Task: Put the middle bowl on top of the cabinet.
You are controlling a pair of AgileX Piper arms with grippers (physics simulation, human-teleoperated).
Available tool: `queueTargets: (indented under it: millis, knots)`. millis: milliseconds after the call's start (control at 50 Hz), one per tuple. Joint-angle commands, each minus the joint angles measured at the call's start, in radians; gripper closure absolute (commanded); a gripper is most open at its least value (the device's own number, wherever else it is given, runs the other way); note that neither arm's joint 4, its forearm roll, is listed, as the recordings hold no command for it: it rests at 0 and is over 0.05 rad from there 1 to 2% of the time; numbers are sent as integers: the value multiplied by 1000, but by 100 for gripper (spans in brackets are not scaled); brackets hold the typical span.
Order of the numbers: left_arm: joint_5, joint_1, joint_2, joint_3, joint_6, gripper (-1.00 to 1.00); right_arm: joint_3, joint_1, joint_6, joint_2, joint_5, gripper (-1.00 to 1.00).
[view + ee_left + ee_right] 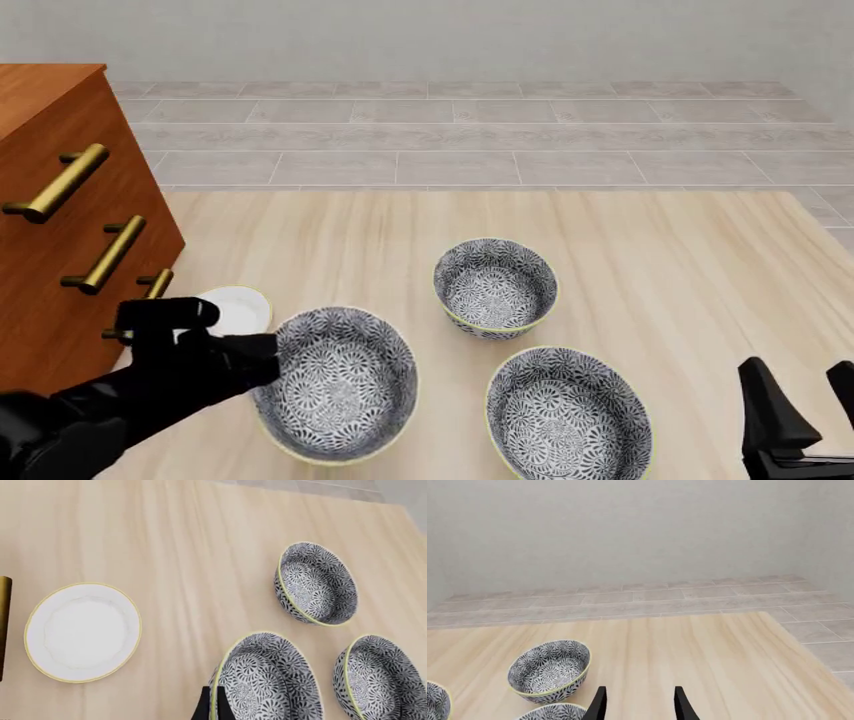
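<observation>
My left gripper (262, 366) is shut on the near-left rim of the leftmost bowl (340, 385), a deep floral bowl with a pale yellow rim. The bowl looks tilted and held a little above the table. In the left wrist view its rim (215, 690) runs between the two dark fingertips, with the bowl (267, 680) beyond them. The reddish-brown cabinet (54, 190) with brass bar handles stands at the far left, its top well above the bowl. Low at the right, my right gripper (805, 400) is open and empty, as the right wrist view (640, 704) shows.
Two look-alike floral bowls rest on the table, one further back (495, 285) and one near the front (570, 415). A small white dish (240, 305) lies at the cabinet's foot, beside the lowest brass handle (3, 610). Beyond the table edge lies grey tiled floor.
</observation>
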Motion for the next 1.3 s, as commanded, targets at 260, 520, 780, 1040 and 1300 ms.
queueTargets:
  millis: [260,520,780,1040,1300]
  knots:
    - [129,24,-53,-111,-92,100,-2,5,-6,3,0,-100]
    - [251,101,-30,-229,-70,100,1,6,-5,7,-5,-100]
    - [322,138,-13,-315,-114,100,1,3,-4,1,0,-100]
    - [341,146,-14,-342,-197,100,0,3,-3,7,-6,-100]
    - [366,160,-19,-400,-246,100,0,1,4,3,-2,-100]
